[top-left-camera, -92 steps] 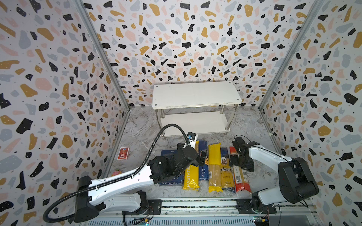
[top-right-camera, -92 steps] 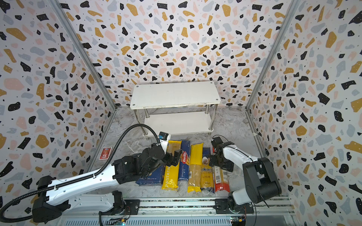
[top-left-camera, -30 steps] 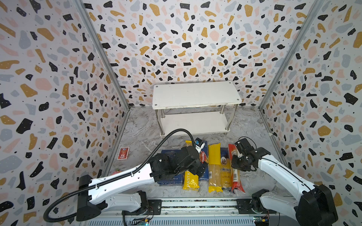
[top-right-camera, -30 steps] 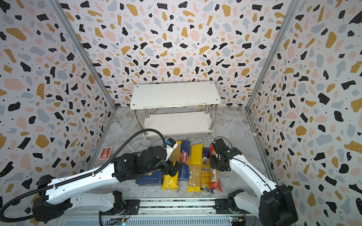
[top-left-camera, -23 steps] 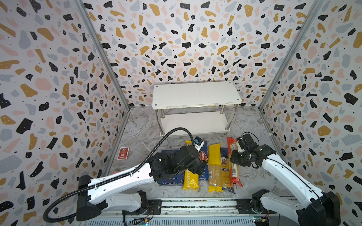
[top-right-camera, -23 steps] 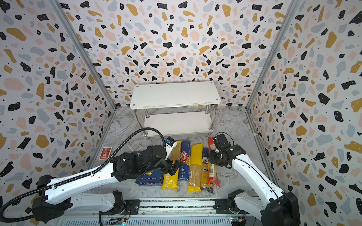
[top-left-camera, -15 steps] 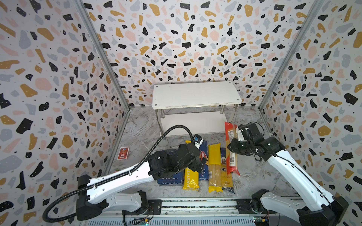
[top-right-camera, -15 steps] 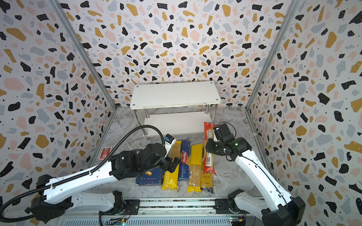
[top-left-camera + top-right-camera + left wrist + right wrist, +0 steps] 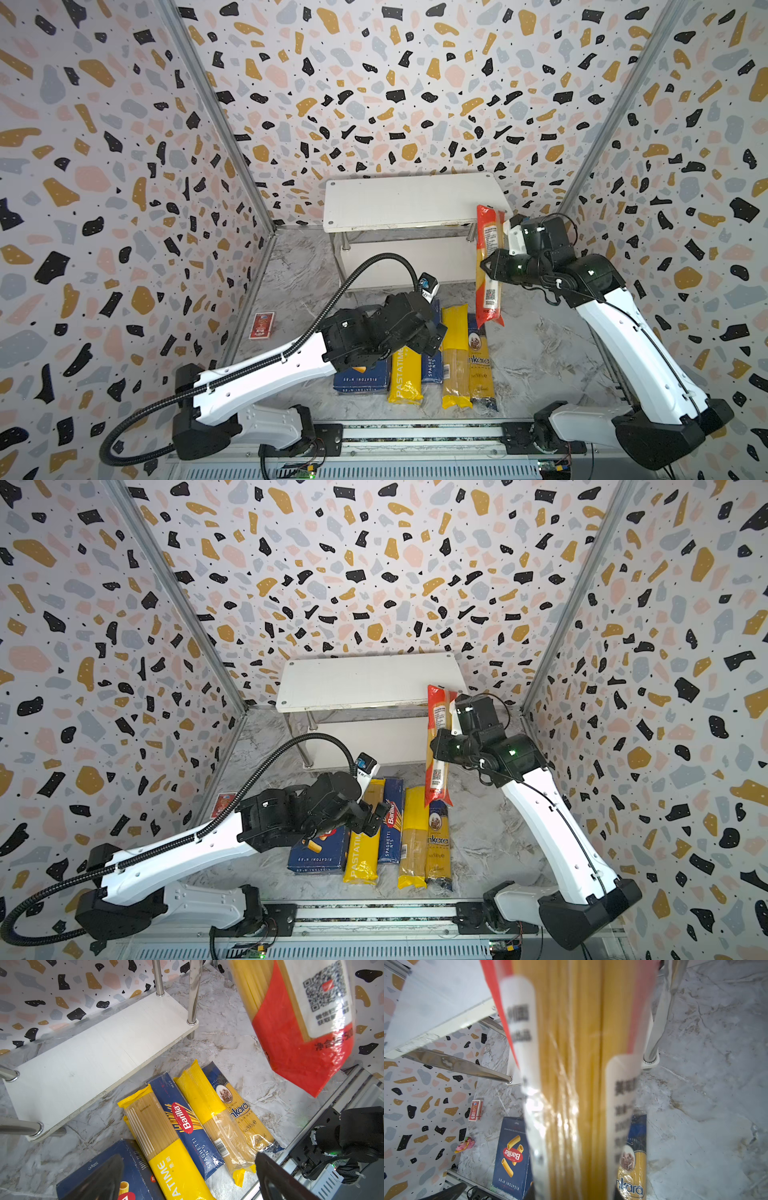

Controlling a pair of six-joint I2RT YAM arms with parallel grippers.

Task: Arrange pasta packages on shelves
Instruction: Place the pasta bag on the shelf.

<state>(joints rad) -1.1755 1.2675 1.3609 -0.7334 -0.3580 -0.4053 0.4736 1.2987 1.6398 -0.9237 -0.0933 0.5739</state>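
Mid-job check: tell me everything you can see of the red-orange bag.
The red-orange bag is a long, slim clear-plastic pack with red-orange ends, yellow spaghetti strands showing through and a white label carrying a QR code. It hangs almost upright, off the floor, gripped near its middle by the right end effector. Its upper end sits by the front right corner of the top shelf; contact there cannot be told.

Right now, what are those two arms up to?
Right gripper shut on red-orange bag, aloft near shelves. Left gripper open over floor packs. Path to shelves looks clear.
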